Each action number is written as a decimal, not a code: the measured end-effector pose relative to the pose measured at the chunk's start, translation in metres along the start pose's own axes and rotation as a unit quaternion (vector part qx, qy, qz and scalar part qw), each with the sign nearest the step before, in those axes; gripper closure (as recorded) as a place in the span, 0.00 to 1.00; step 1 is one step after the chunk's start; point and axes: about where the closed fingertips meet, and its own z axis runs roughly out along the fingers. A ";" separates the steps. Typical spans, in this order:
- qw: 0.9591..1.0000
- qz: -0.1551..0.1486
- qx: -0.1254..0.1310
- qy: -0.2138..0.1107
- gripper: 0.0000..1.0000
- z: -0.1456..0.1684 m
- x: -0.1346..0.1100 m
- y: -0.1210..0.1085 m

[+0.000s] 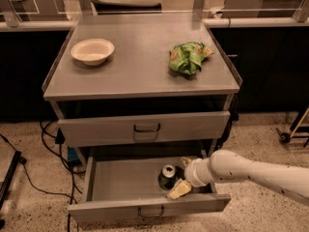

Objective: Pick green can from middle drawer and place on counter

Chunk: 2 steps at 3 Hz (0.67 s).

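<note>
The green can (167,176) stands upright in the open middle drawer (120,182), right of its centre, silver top showing. My gripper (182,176) reaches in from the right on a white arm. It is open, and its pale fingers (179,190) stand in front of and behind the can's right side. I cannot tell whether they touch the can. The counter (140,66) is the grey cabinet top above.
A cream bowl (92,50) sits at the counter's left and a green-and-yellow snack bag (187,57) at its right. The upper drawer front (145,127) is closed. Dark cables (34,178) lie on the floor at left. A wheeled stand (292,129) is at far right.
</note>
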 end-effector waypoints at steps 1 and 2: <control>1.000 0.001 -0.002 0.002 0.17 0.001 -0.002 -0.001; 1.000 -0.002 0.002 0.008 0.16 -0.013 -0.018 -0.006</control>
